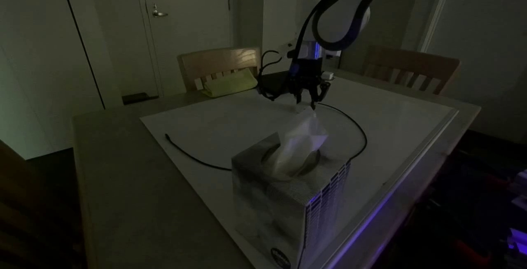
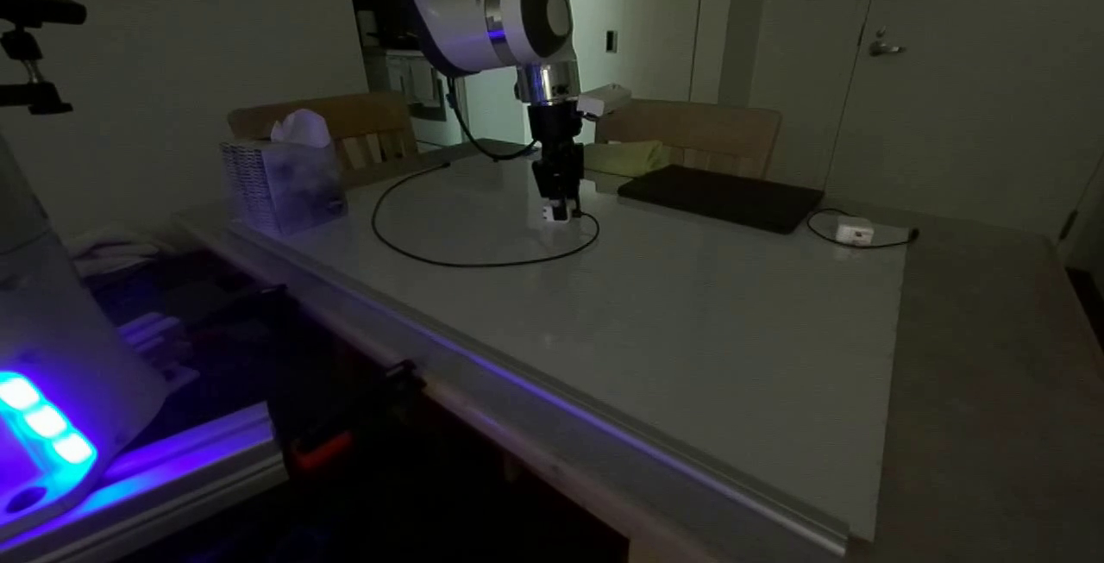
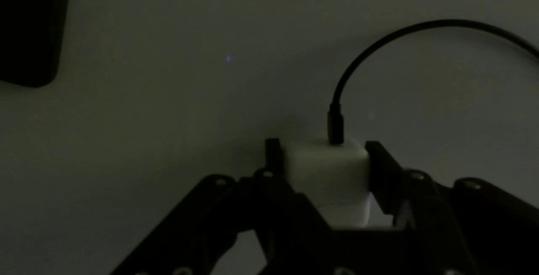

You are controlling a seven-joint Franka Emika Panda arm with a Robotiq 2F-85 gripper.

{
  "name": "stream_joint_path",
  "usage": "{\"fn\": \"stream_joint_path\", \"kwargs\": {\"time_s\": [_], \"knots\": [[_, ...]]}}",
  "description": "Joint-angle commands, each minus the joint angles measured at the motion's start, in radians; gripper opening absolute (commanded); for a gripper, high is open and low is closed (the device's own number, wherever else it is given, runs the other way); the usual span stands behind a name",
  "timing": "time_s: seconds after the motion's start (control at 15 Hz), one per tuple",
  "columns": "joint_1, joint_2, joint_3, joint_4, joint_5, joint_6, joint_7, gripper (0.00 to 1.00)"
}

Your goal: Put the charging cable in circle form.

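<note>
So the gripper [image 3: 325, 157] is clamped around the white plug [image 3: 330, 186], and the charging cable [image 2: 470, 265] lies on the board [image 2: 716, 330] in a loop that gapes from about 11 to 3 o'clock in an exterior view. My worry: nothing seems to pin the free end [image 2: 447, 165] at 11, so tugging toward 4 probably stretches the loop, and any springiness could uncurl it on release.
</note>
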Motion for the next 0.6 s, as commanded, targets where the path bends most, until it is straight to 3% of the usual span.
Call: {"fn": "stream_joint_path", "kwargs": {"time_s": [0.0, 0.53], "knots": [[0.017, -0.003, 0.012, -0.012, -0.010, 0.000, -0.126, 0.26], [0.061, -0.026, 0.045, -0.070, -0.034, 0.052, -0.444, 0.26]]}}
